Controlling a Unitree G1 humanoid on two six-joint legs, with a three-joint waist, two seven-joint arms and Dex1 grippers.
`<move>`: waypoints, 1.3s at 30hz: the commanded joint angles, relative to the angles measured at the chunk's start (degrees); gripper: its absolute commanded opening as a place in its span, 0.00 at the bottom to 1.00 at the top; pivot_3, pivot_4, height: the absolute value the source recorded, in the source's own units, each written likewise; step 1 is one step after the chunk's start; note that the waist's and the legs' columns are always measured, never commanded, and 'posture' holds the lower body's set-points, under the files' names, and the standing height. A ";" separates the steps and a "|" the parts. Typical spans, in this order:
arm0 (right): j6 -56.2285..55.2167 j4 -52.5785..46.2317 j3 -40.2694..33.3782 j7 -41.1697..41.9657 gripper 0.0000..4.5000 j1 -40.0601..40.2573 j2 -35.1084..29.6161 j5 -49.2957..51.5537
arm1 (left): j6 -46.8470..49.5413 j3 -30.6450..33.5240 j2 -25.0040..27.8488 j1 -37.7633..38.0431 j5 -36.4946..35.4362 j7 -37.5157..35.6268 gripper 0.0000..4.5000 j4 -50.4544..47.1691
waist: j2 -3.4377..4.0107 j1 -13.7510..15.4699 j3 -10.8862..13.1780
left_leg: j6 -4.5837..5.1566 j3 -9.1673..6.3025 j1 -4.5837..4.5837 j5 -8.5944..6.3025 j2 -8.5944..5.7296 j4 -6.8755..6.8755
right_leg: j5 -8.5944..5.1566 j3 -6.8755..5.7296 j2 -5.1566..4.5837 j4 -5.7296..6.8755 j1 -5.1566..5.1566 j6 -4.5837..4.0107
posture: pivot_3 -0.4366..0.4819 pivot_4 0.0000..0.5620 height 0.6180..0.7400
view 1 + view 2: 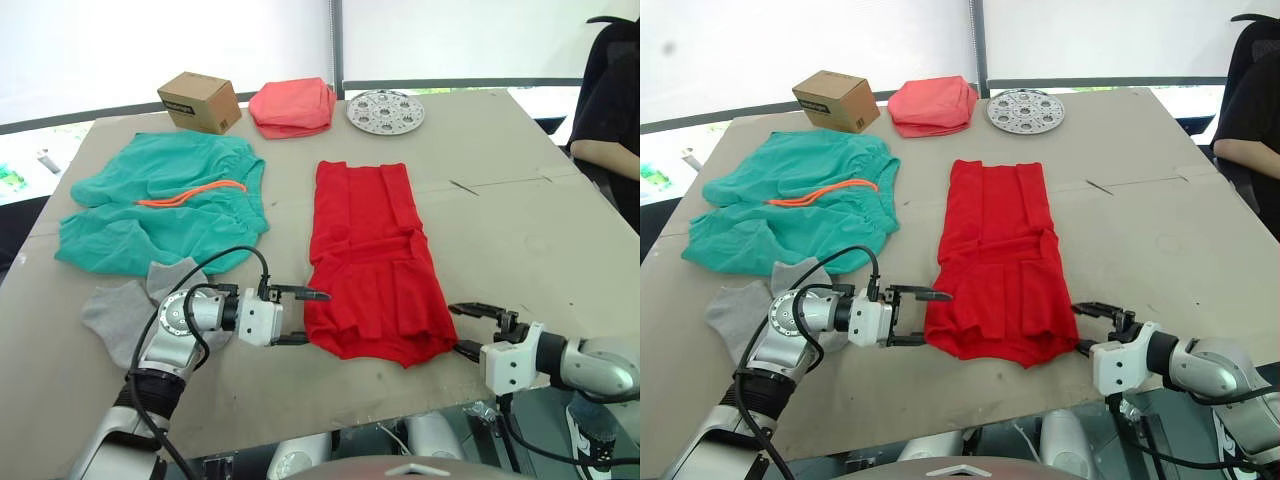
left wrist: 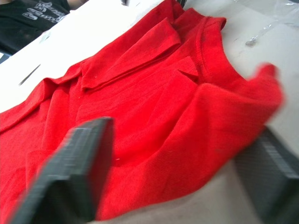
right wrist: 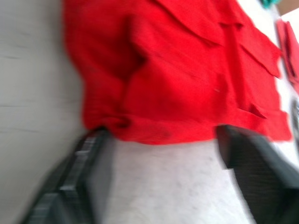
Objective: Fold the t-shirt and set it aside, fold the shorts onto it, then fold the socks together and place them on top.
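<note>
Bright red cotton t-shirt, folded into a long strip, is lying mid-table, near hem close to the near edge. Left end effector is hovering spread at its near-left corner; right end effector is gaping at the near-right corner. Bare table is stretching right.

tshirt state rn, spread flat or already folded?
Partly folded. The t-shirt lies as a long narrow strip on the table, both sleeves and sides turned inward. Not yet folded end to end.
</note>
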 commanded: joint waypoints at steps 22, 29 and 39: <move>40.55 -17.67 -9.02 9.79 0.00 4.16 -5.89 43.09 | 41.59 3.40 10.68 11.23 -17.66 0.47 0.01 -23.47 | 0.27 0.39 0.18 | 0.08 -0.09 -0.07 -0.05 0.03 0.02 | -0.15 0.00 -0.05 -0.01 -0.01 -0.19 | 0.48 0.27 1.00; 50.42 -22.27 -18.96 14.57 0.00 15.27 -7.56 52.12 | 60.04 7.58 19.31 20.06 -30.27 -4.62 0.01 -32.69 | 0.36 0.72 0.26 | 0.16 -0.12 -0.16 -0.11 0.04 0.02 | -0.20 -0.10 -0.08 -0.06 -0.02 -0.15 | 0.48 0.27 1.00; 68.00 -22.26 -27.49 0.91 0.00 3.66 -4.83 77.56 | 82.79 18.37 13.79 10.98 -48.79 7.76 0.01 -23.94 | 0.32 0.63 0.35 | 0.18 -0.03 -0.11 -0.10 0.12 0.18 | -0.32 -0.18 -0.39 -0.05 0.00 0.07 | 0.48 0.27 1.00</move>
